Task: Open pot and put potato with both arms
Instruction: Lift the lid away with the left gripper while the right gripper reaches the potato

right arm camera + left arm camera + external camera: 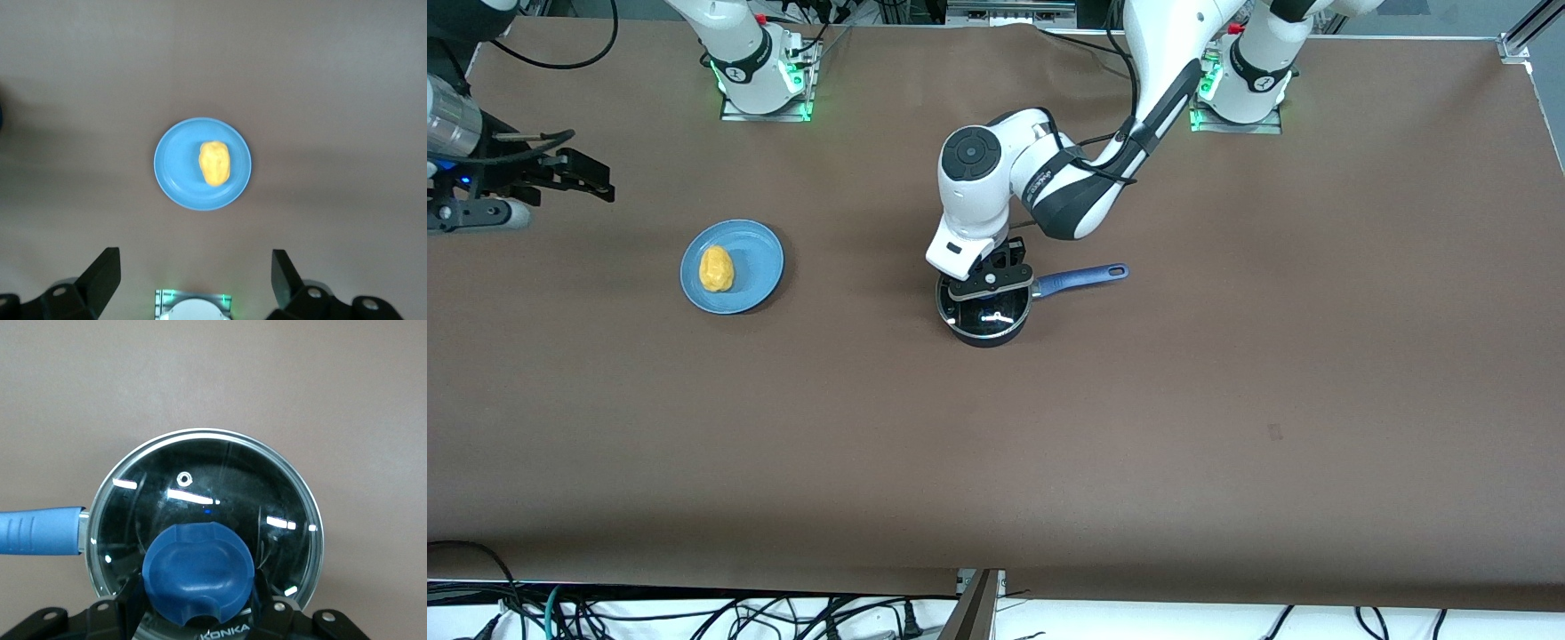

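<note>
The left end effector [992,286] straddles the pot's [985,313] blue lid knob [199,572] (grip undeterminable); the right end effector [194,270], open, hangs above the plated potato [215,163].

Left tool [996,283] low over lidded pot [985,316]; potato [717,268] on blue plate [754,258], well apart from pot, toward right arm's end.

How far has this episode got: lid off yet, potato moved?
Nothing is finished. The glass lid is on the pot. In hand: the left gripper is down at the lid's blue knob. Left: lift the lid, then move the potato off the blue plate; the right gripper waits open above it.
</note>
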